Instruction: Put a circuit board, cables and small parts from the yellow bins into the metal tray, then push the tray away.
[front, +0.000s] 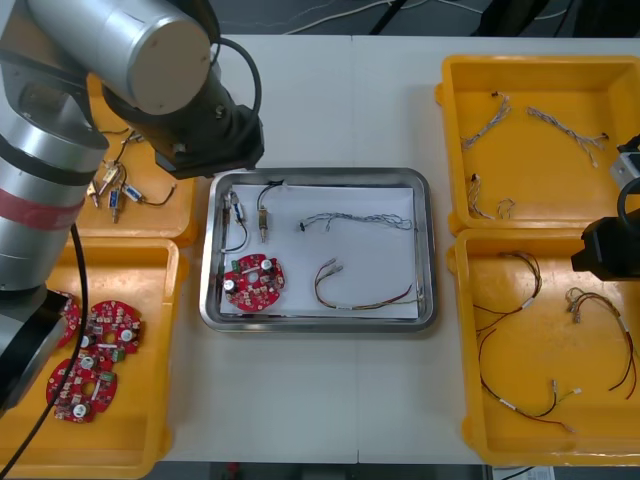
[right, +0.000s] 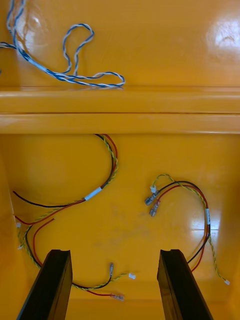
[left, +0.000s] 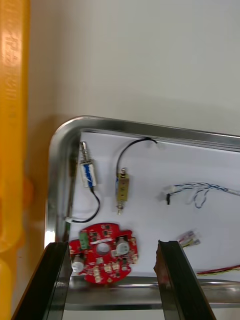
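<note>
The metal tray (front: 425, 310) lies mid-table, white inside. It holds a red circuit board (front: 253, 281), two small metal parts (front: 263, 217) on black leads, a blue and white cable (front: 360, 220) and a red and yellow cable (front: 362, 293). My left gripper (left: 115, 280) hovers open over the tray's left end, the circuit board (left: 102, 252) lying just beyond its fingertips, the small metal parts (left: 87, 170) farther on. Over the near right bin, my right gripper (right: 115, 285) stands open above red and yellow cables (right: 100, 192), holding nothing.
Yellow bins flank the tray. The far left bin (front: 170, 215) holds small metal parts, the near left bin (front: 150, 400) several circuit boards (front: 95, 350). The far right bin (front: 545, 150) holds blue and white cables (right: 65, 75), the near right bin (front: 560, 340) red and yellow ones.
</note>
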